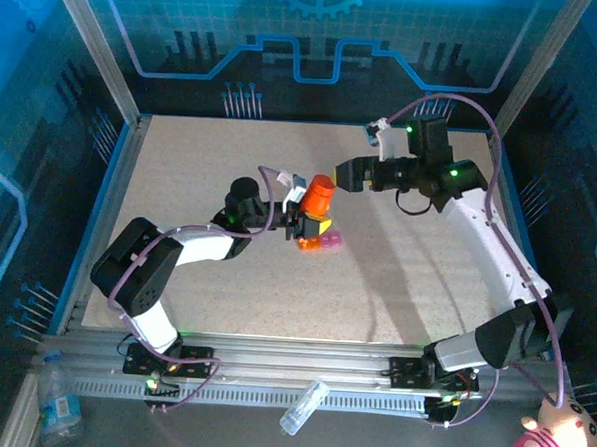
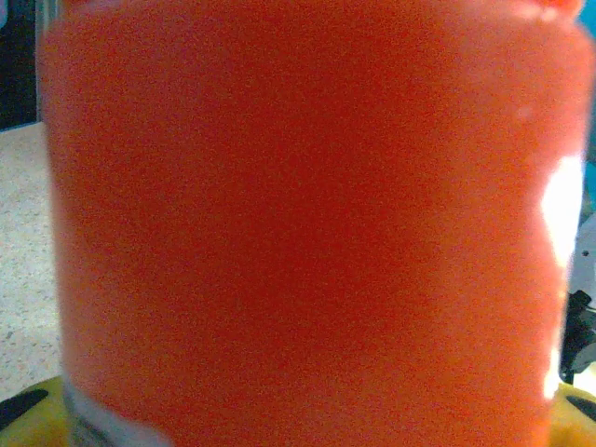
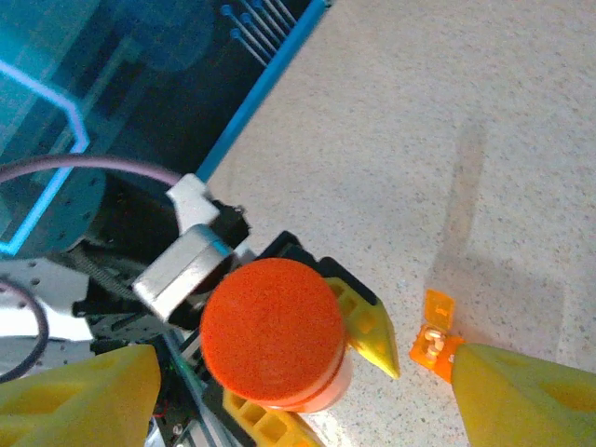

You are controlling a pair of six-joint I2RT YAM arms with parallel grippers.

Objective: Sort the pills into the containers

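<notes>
One short strip of joined square containers [image 1: 319, 243] lies near the middle of the table, on the near side of the left gripper. It is translucent plastic, orange at one end and pink at the other. From the right wrist, an orange compartment [image 3: 436, 339] shows its lid flipped open and something small and pale inside, too small to identify.

Just beside the strip, the left gripper [image 1: 309, 222] is clamped on an orange bottle [image 1: 318, 197], a smooth cylinder with a round matte cap [image 3: 270, 343]. One yellow wedge-shaped finger [image 3: 365, 326] presses against the bottle's side. From the left wrist, the bottle wall [image 2: 307, 223] appears close and blurred.

The right gripper [image 1: 341, 175] hovers at the cap end, its jaws spread wide and holding nothing. Its yellow fingers [image 3: 531, 396] stand on either side of the cap, apart from it.

The table [image 1: 426, 280] is a speckled beige sheet with open surface on every side of this group. A blue rail [image 3: 270, 84] bounds its side, and a slotted aluminium frame [image 1: 301, 369] bounds its near edge.
</notes>
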